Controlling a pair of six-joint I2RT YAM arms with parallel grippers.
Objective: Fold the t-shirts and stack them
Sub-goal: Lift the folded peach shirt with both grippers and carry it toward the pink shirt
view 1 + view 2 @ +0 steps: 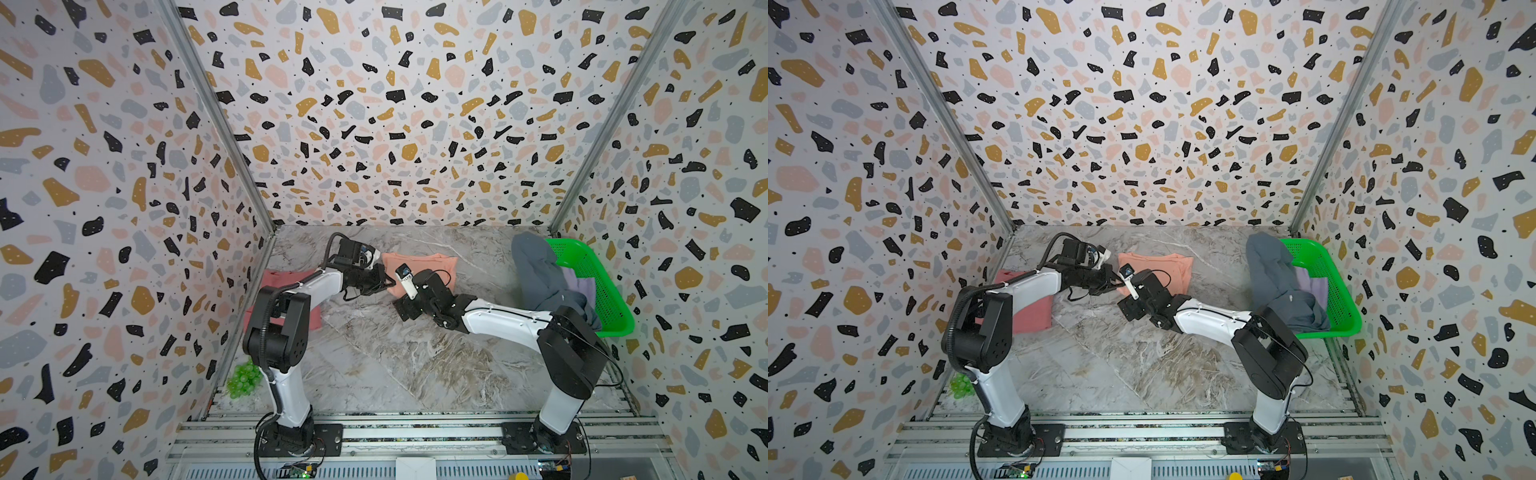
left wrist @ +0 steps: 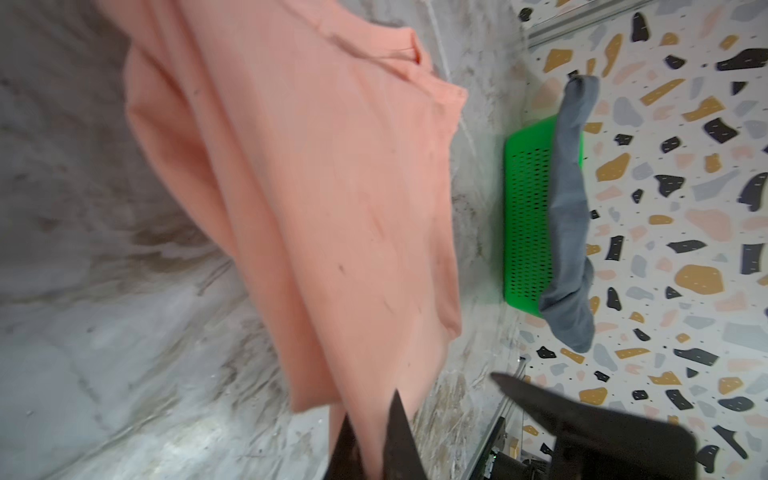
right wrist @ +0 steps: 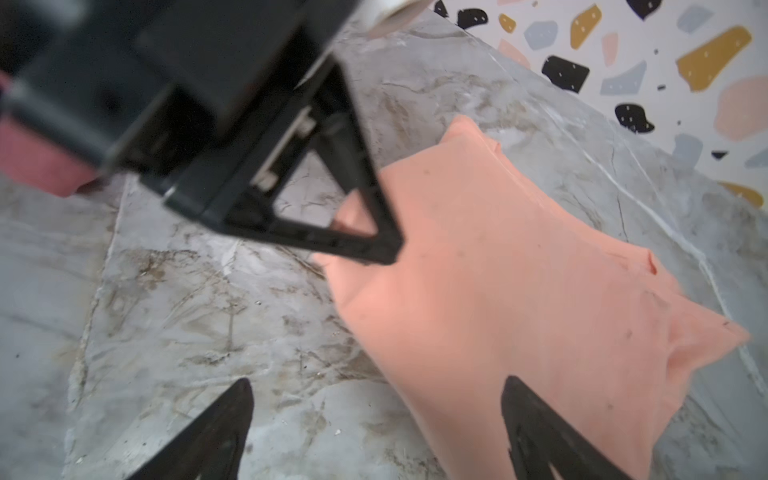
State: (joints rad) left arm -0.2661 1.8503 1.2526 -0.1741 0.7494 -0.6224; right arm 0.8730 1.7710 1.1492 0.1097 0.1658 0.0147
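The peach-orange t-shirt (image 1: 428, 266) (image 1: 1163, 266) lies folded on the marble table near the back wall. My left gripper (image 2: 372, 415) (image 1: 388, 280) is shut on a pinched edge of it, and the cloth (image 2: 311, 187) stretches away from the jaws. My right gripper (image 3: 376, 382) stands open just beside that same shirt (image 3: 519, 291), with nothing between its fingers. A dusty rose-red t-shirt (image 1: 286, 282) (image 1: 1034, 316) lies flat at the left, partly hidden by the left arm. A blue-grey t-shirt (image 1: 540, 274) (image 1: 1273, 274) hangs over the basket's edge, next to a lavender t-shirt (image 1: 582, 286).
The green perforated basket (image 1: 615, 316) (image 1: 1343, 316) (image 2: 528, 208) stands against the right wall. A cluster of small green balls (image 1: 243, 378) (image 1: 961, 384) sits at the front left by the wall. Bare marble table (image 1: 415, 365) lies between the arm bases.
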